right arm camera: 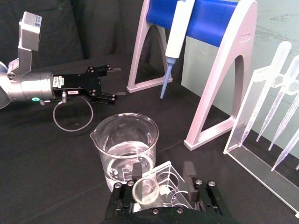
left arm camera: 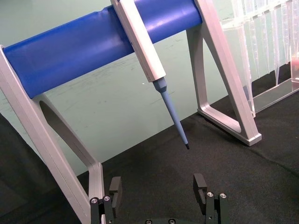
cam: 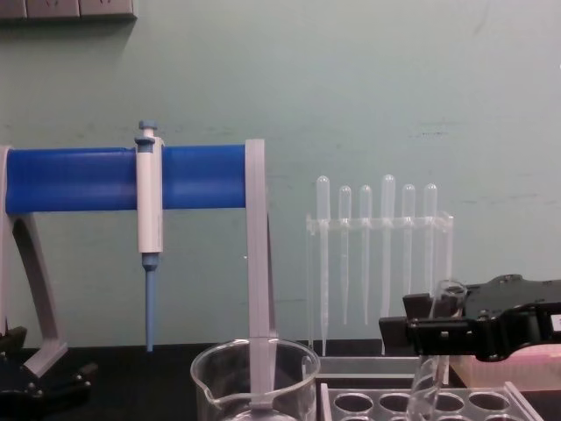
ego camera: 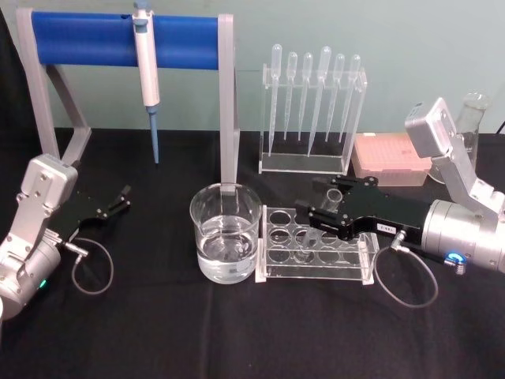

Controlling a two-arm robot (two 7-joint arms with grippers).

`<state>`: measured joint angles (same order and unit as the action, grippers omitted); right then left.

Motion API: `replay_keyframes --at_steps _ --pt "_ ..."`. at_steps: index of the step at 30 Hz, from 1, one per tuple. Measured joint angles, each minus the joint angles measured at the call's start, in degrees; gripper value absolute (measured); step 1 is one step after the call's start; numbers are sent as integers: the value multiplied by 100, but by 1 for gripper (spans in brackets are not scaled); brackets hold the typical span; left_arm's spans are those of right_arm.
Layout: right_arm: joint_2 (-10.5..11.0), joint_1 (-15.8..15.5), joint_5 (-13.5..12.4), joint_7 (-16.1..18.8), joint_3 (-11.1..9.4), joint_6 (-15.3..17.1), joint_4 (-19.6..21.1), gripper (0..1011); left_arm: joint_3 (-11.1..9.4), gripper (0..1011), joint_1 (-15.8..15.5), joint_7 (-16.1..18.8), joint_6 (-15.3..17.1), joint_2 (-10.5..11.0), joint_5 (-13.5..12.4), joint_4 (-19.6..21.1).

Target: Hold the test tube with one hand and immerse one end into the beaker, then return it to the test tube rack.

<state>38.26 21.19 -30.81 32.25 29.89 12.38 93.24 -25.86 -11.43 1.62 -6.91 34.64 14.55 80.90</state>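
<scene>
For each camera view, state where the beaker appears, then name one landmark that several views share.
Head view: beaker at lower centre, left of the clear rack.
Left wrist view: not in it.
Right wrist view: beaker at lower centre.
Chest view: beaker rim at the bottom edge, centre.
Shared landmark: the blue bar stand.

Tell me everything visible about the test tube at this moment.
The test tube is clear glass with an open rim, and looks empty. It stands tilted in the clear rack right of the beaker, its lower end in a rack hole, its rim leaning away from the beaker. The right tool has a finger on each side of its upper part; whether they are clamped on it is unclear.
</scene>
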Motion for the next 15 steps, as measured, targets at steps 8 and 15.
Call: replay_keyframes --at_steps 8,15 --pt "29 -47 -60 -23 -102 -41 168 784 0 1000 0 0 0 0 0 0" --pt "80 -209 -188 -288 -448 -145 604 966 0 1000 0 0 0 0 0 0"
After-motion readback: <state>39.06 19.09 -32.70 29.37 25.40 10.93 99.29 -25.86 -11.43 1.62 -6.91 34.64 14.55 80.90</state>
